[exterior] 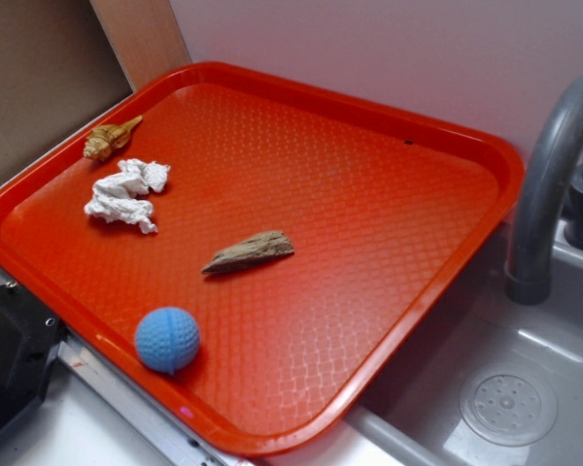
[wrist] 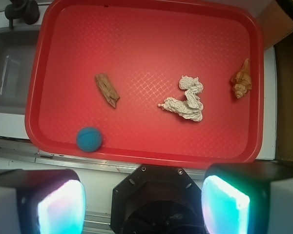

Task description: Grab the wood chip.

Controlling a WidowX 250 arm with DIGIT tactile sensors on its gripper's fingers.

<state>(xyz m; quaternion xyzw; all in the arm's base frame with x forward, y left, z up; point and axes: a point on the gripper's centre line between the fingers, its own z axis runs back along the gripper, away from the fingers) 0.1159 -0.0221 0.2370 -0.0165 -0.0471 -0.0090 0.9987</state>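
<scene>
The wood chip, a flat brown-grey sliver pointed at one end, lies near the middle of the red tray. In the wrist view my gripper is high above and well short of the tray's near edge, open, with nothing between its glowing pads. The gripper does not show in the exterior view.
A blue ball rests near the tray's front edge. Crumpled white paper and a tan spiral seashell lie at one side. A grey faucet and sink drain border the tray.
</scene>
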